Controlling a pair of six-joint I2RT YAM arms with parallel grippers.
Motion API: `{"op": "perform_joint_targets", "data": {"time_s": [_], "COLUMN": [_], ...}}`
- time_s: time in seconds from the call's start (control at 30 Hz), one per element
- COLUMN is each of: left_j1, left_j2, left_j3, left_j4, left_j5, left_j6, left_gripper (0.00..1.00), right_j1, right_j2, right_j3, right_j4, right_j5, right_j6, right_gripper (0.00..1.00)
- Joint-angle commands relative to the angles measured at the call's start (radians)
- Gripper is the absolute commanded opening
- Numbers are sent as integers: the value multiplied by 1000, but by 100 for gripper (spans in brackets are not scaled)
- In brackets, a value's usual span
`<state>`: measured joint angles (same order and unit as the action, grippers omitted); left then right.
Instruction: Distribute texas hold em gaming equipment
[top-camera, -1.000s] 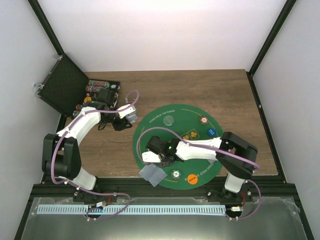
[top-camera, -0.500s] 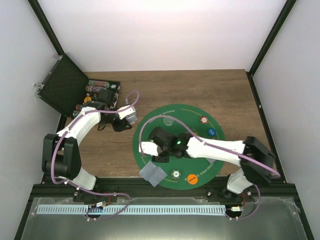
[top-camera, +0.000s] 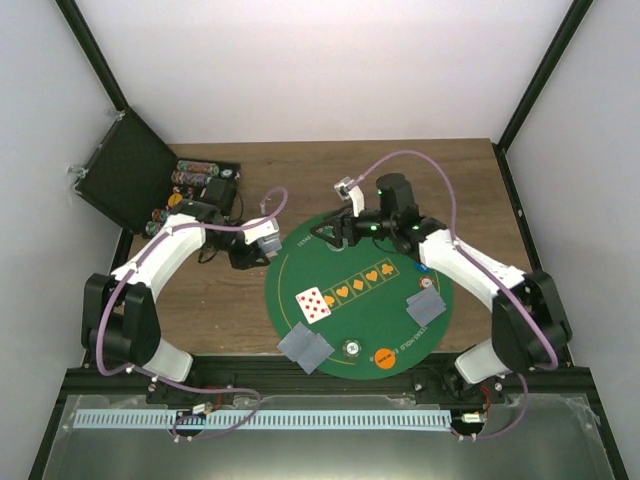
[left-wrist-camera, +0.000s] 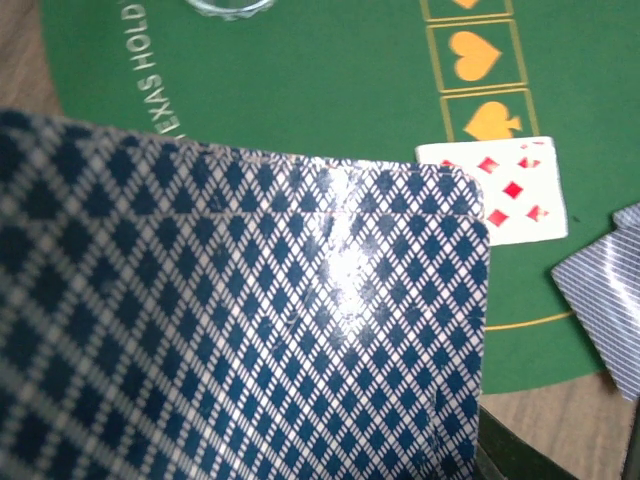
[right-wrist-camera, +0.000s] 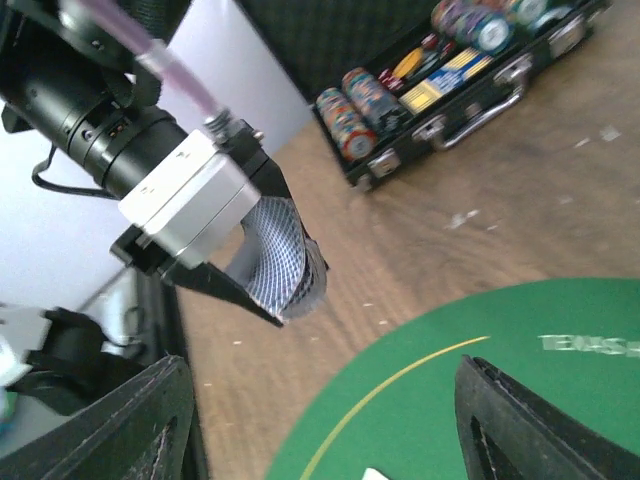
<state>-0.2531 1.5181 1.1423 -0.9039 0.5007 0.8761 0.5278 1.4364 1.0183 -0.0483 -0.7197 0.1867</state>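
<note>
A round green poker mat (top-camera: 350, 320) lies mid-table. My left gripper (top-camera: 250, 252) hangs at the mat's left edge, shut on a deck of blue-checked cards (left-wrist-camera: 250, 320) that fills the left wrist view; from the right wrist the deck (right-wrist-camera: 278, 258) shows bent between its jaws. A face-up card with red diamonds (top-camera: 313, 303) (left-wrist-camera: 500, 190) lies on the mat. Face-down cards rest at the mat's near-left (top-camera: 305, 347) and right (top-camera: 425, 305). My right gripper (top-camera: 328, 232) (right-wrist-camera: 320, 378) hovers open over the mat's far-left rim, holding nothing. An orange token (top-camera: 383, 357) and a pale one (top-camera: 352, 348) sit near the front.
An open black chip case (top-camera: 200, 185) (right-wrist-camera: 450, 75) with several stacks of chips stands at the far left on the wooden table (top-camera: 450, 180). A clear token (left-wrist-camera: 228, 5) lies at the mat's far rim. Black frame posts border the table's sides.
The right arm swung from the mat's near-left to its far side and opened its jaws. A face-up card now lies on the mat. The left arm barely moved.
</note>
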Motion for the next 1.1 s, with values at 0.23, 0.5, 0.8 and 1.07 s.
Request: {"op": "perform_joint_targets", "data": {"time_s": [0.23,0.5,0.8,1.07], "left_j1": [-78,-80,-80,-80], "left_j2": [-58,-53,-52,-61], "left_j3": [47,57,57,50], "left_j4": [-85,-82,-79,-62], "left_j5": [41,53,67,33], "left_j6": [34,24,24,23], "left_gripper": [44,44,43,39], "right_j1": [52,106,138,129], "right_j2": [228,323,423,365], "right_j3": [112,153,252,224], "right_j4": [219,249,222,108], "right_j5": [-222,-211,-171,-67], "right_j6": [248,263,271,212], "right_gripper": [83,85,80,59]}}
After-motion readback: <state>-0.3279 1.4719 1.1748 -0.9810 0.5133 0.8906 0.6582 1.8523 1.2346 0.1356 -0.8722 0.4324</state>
